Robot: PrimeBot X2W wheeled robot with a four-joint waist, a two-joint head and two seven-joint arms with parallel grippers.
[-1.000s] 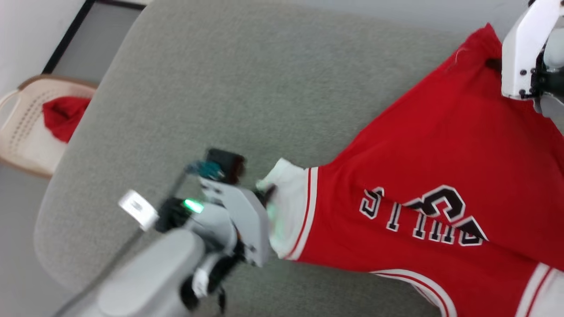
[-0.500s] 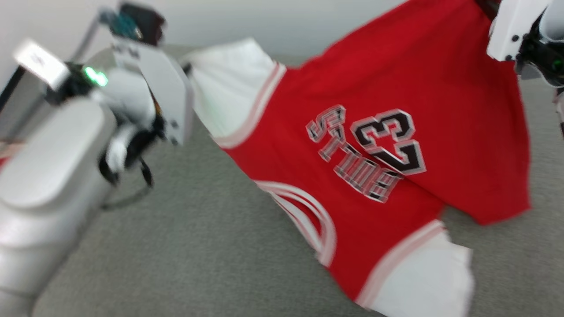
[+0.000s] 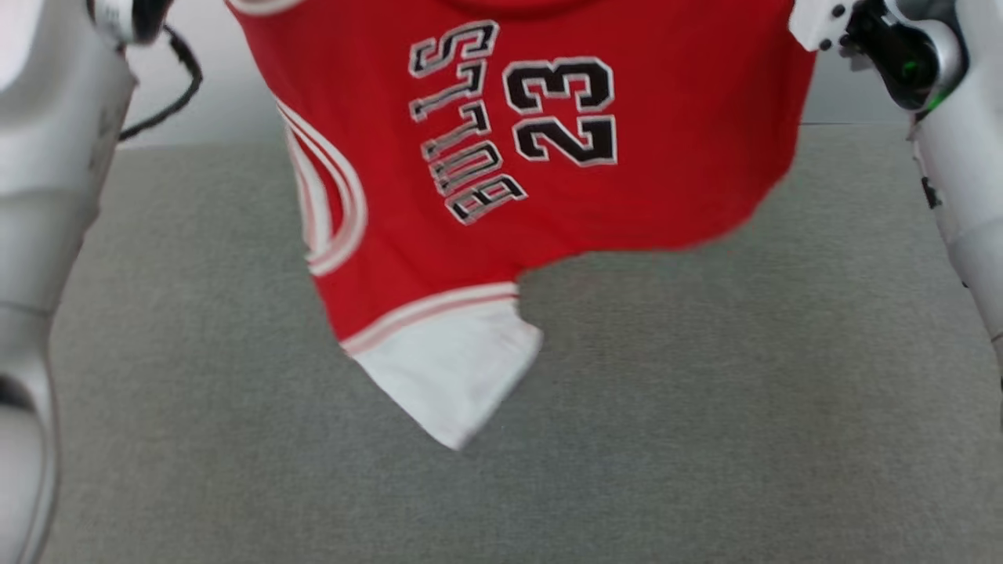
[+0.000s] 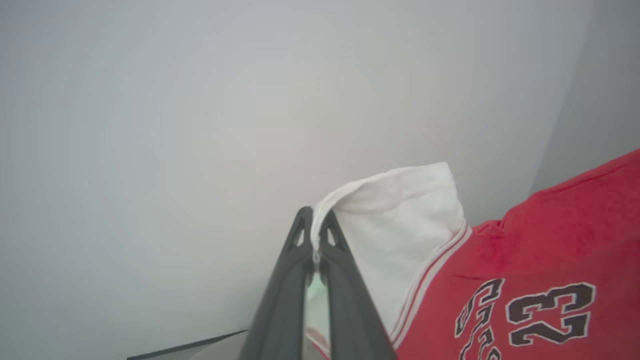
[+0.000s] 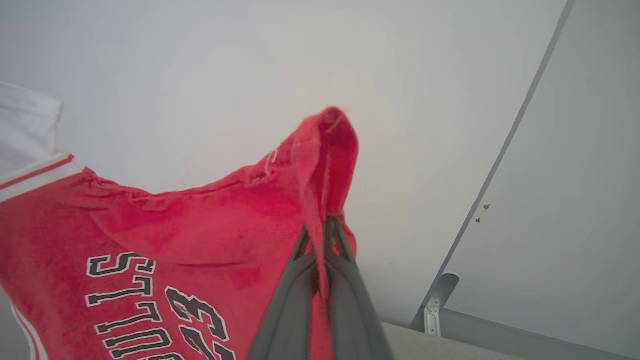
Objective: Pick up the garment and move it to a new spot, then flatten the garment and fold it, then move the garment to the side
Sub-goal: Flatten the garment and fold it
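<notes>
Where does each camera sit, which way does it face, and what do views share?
Head view: on the head, facing down at the cushion under the jersey; forearms at both edges.
Left wrist view: along the left end effector, shut on the white sleeve, toward a wall.
Right wrist view: along the right end effector, shut on a red corner.
Shared: the "23".

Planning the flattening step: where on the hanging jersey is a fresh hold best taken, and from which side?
Probably the dangling white sleeve, pinched at its cuff from below: it hangs free, the lowest corner of the garment. The left tool and right tool pinch the upper edge.
</notes>
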